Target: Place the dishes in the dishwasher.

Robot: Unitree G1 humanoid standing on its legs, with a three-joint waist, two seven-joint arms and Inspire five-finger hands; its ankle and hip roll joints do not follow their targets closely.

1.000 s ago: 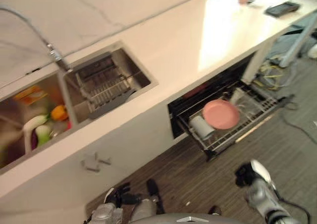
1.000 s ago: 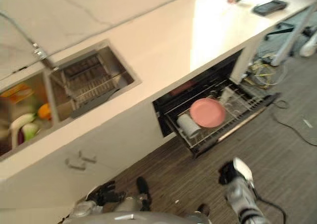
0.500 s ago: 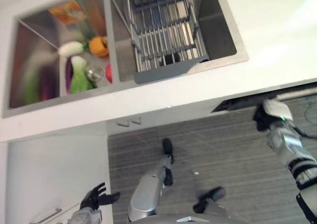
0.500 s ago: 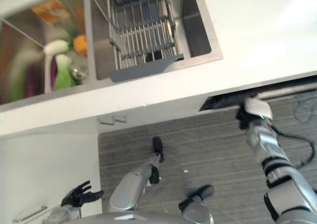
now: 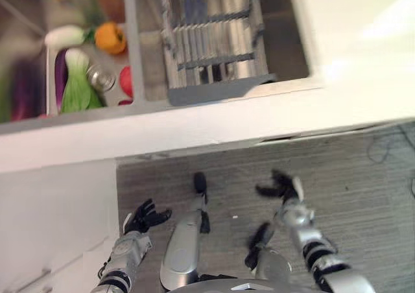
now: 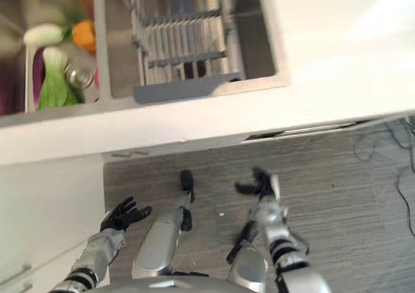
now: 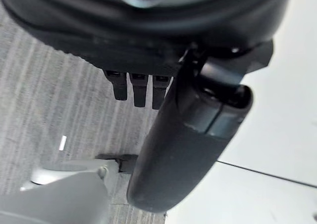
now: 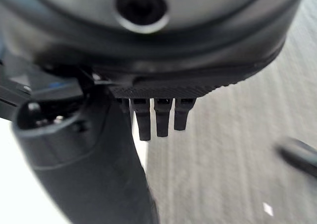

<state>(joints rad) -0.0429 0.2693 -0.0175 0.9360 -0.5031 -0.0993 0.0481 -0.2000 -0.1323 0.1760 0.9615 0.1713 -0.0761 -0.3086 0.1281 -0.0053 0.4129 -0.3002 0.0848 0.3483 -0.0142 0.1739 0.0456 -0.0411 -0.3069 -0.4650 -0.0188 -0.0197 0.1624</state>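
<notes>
Both robot hands hang empty over the grey striped floor (image 5: 363, 196), fingers spread and relaxed: the left robot hand (image 5: 144, 216) at about 7 o'clock in the head view, the right robot hand (image 5: 280, 188) near 5 o'clock. No plate or cup can be made out; the likeliest dish is the small round metal bowl (image 5: 100, 78) beside the vegetables in the left basin of the steel sink (image 5: 130, 53), at 11 o'clock, up and across the white counter (image 5: 214, 121) from both hands. The left robot hand looks nearer to that basin. A grey wire drying rack (image 5: 214, 40) fills the right basin at 12 o'clock, its bars running toward 12.
</notes>
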